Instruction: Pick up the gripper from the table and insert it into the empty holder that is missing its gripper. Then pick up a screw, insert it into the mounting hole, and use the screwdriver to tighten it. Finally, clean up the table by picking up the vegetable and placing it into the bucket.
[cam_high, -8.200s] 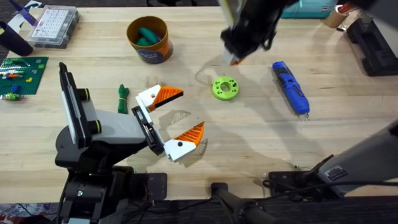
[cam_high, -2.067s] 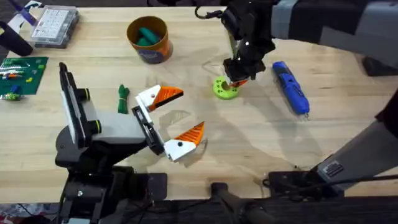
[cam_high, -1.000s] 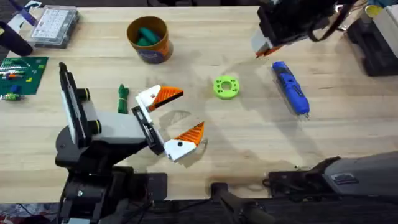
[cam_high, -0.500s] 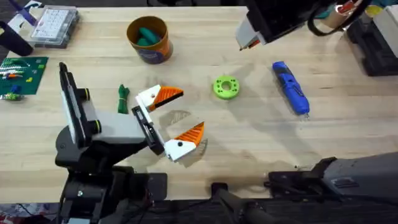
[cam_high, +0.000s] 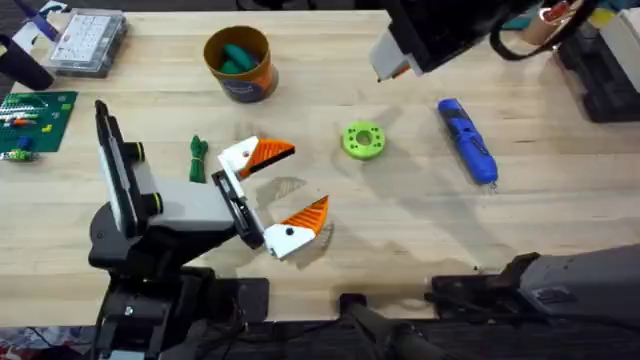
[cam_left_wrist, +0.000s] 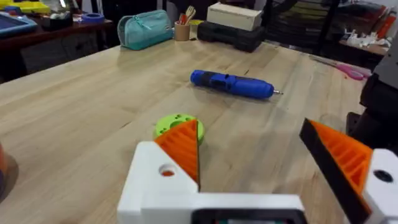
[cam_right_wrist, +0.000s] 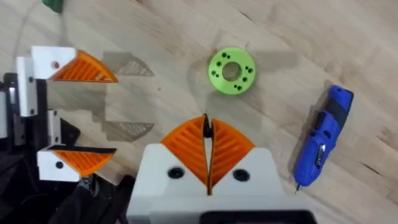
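Overhead view, left to right. At 10 o'clock, a clear plastic compartment box (cam_high: 88, 40) lies at the light wooden table's (cam_high: 400, 240) far corner, with a green studded baseplate (cam_high: 35, 120) below it. At 8 o'clock sits the left arm, its long black flat holder bar (cam_high: 232, 205) carrying the left gripper (cam_high: 283, 193), whose white fingers with orange ribbed pads (cam_high: 268, 152) are spread wide and grip nothing. The small dark green knotted vegetable (cam_high: 197, 158) lies just beside the upper finger, toward 9 o'clock. At 11 o'clock stands the round orange-brown bucket (cam_high: 241, 63), a teal piece inside. Near centre rests a lime-green round disc (cam_high: 362, 140). At 1 o'clock the right gripper (cam_high: 392, 66) hangs above the table; in the right wrist view its orange pads (cam_right_wrist: 186, 144) meet with only a thin dark sliver visible between them. At 3 o'clock the bright blue pen-shaped screwdriver (cam_high: 467, 141) lies flat, well apart from the disc.
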